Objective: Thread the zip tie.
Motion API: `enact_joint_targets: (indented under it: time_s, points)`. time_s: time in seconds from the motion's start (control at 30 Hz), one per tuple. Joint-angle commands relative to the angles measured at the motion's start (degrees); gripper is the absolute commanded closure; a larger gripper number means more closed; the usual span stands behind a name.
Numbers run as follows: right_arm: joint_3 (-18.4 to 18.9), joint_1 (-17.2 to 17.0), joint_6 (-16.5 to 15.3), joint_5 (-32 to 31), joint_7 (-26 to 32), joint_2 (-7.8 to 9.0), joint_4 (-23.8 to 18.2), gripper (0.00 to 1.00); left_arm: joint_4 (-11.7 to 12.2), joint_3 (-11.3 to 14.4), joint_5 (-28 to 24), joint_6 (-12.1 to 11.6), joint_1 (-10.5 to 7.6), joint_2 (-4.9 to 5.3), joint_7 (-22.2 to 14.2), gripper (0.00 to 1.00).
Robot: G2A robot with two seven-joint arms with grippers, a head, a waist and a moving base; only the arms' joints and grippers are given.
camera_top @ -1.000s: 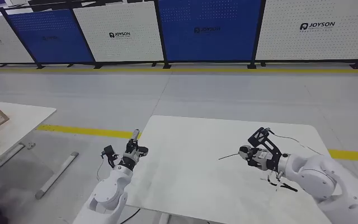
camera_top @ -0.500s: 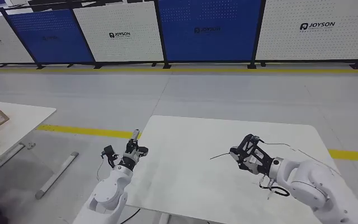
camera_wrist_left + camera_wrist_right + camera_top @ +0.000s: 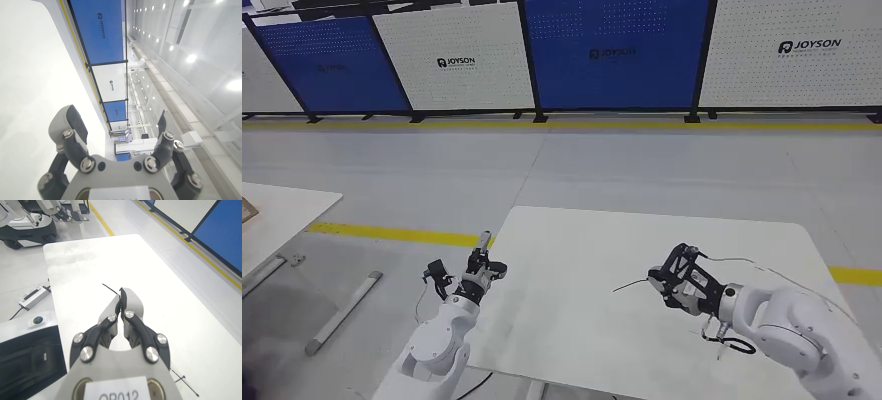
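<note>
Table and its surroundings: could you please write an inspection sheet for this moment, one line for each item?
Surface: white table with rounded corners.
Job's things: black zip tie, held by one end, with the free end sticking out above the table.
Clutter: thin dark pieces on the table beside the right gripper.
Grippers: right tool shut on the zip tie; left tool open, holding nothing, at the table's edge.
Cables: black cable looping under the right wrist; grey box with a lead, on the floor.
Surroundings: blue and white panels, yellow floor line, second table, another robot.
</note>
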Motion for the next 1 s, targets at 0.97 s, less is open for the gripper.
enact_joint_targets:
  time_s: [0.97]
  points:
    - [-5.7,6.1,0.0,-9.8,-12.9,3.09,1.8,1.00,-0.4,0.3,0.3,0.1,-0.12,0.05,-1.7,0.00]
